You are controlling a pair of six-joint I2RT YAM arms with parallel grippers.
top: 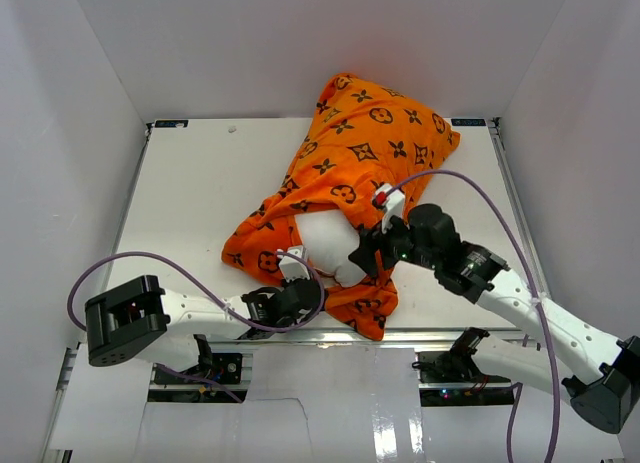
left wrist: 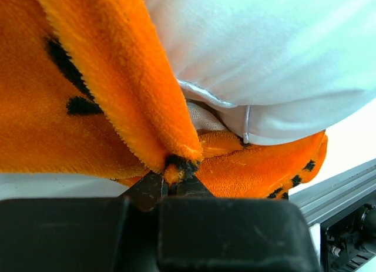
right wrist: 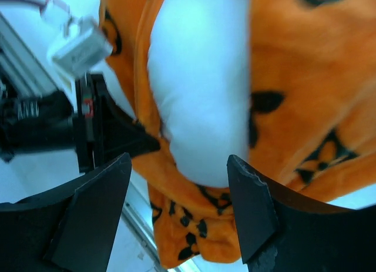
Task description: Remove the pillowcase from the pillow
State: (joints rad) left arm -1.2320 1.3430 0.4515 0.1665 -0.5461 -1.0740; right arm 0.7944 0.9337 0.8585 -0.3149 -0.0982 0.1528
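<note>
The orange pillowcase (top: 350,163) with dark motifs lies across the table, still over most of the white pillow (top: 328,241), whose near end bulges out of the open mouth. My left gripper (top: 300,295) is shut on the pillowcase's near edge; the left wrist view shows the orange fabric (left wrist: 106,90) pinched between the jaws (left wrist: 171,179) with the pillow (left wrist: 264,54) above. My right gripper (top: 362,251) is open, its fingers (right wrist: 103,201) spread just above the exposed pillow (right wrist: 200,96), not touching it. The left gripper shows at the left of the right wrist view (right wrist: 111,137).
White walls enclose the table (top: 190,193) on three sides. A metal rail (top: 430,335) runs along the near edge, close under the pillowcase's hanging flap (top: 365,303). Purple cables (top: 480,198) loop over both arms.
</note>
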